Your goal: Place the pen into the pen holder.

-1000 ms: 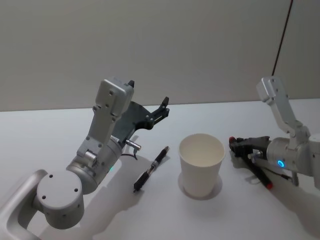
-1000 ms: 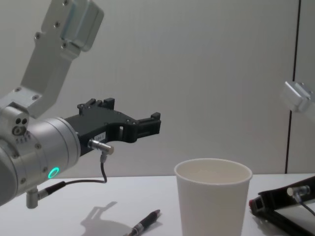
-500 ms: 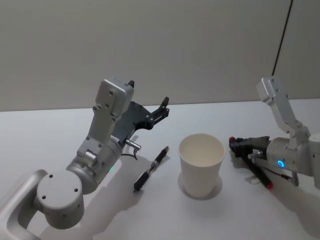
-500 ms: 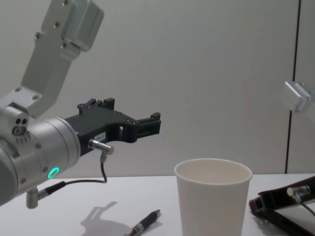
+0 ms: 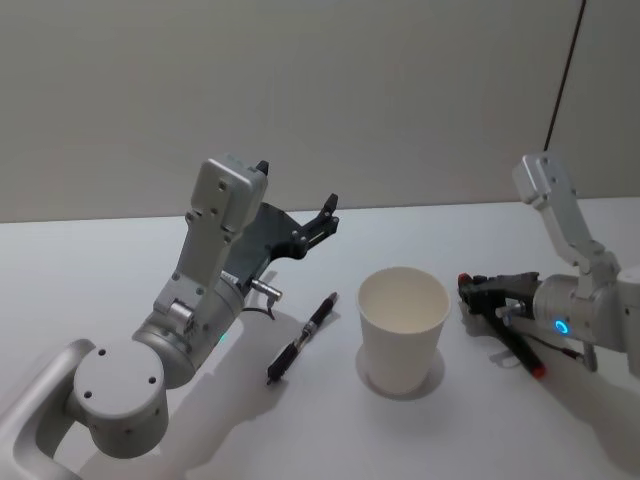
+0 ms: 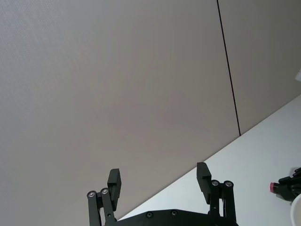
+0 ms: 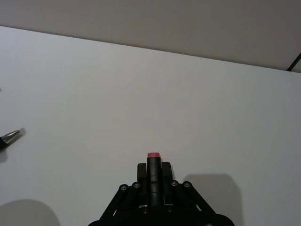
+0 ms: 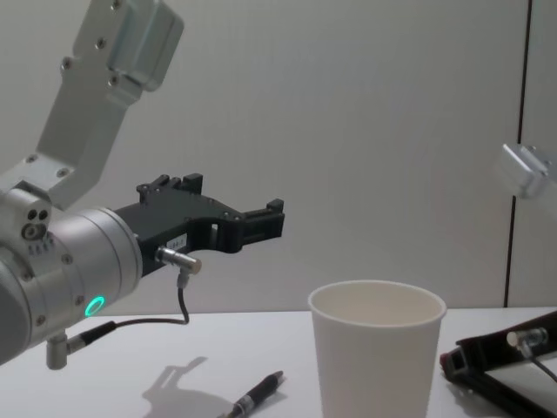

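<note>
Right gripper (image 5: 470, 292) pinched tight on a red-tipped pen (image 7: 152, 160), low on the table (image 5: 120, 260) just right of the pen holder (image 5: 402, 340).

My guess is it grabs down there so it can lift and drop that pen into the upright pen holder, which looks empty. Left gripper (image 6: 159, 181) hangs raised with fingers spread and holds nothing, probably keeping clear. Count: two pens (a black pen (image 5: 303, 338) lies loose left of the pen holder), one pen holder, two grippers.

White table (image 5: 90, 265) and plain wall (image 5: 380, 90) suggest a lab.
</note>
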You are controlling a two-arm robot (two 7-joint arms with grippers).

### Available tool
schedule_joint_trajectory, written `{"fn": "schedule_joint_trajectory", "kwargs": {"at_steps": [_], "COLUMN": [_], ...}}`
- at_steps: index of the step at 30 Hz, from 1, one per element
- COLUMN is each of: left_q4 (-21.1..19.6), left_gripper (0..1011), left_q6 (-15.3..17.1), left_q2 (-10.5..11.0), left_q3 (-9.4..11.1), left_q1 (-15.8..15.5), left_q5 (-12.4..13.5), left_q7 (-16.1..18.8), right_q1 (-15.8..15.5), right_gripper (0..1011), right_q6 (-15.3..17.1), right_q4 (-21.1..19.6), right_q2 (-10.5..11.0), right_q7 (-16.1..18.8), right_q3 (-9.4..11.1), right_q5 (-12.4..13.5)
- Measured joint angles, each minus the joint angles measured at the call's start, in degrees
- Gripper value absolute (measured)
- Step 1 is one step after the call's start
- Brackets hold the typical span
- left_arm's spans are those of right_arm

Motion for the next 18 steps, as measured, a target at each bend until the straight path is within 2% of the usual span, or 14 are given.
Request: {"fn": "schedule_joint_trajectory", "kwargs": {"at_steps": [5,18], "left_q4": [0.0,0.0], "left_gripper": [1001,1001], "left_q6": [0.0,0.0], "left_q2": [0.0,0.0], "left_q3": [0.0,0.0], "left_q1": [0.0,0.0], "left_q5": [0.0,0.0], "left_q7": [0.0,0.0], "right_q1": [0.6,3.5], "right_gripper": [173,175], "right_q6": [-0.3,-4.4], "right_q4": [0.1,-1.1], "right_q2": [-0.3,-1.8], "right_q7": [0.6,1.6], "right_q3": [-0.3,-1.3], "right_q5": [-0.7,-4.2]}}
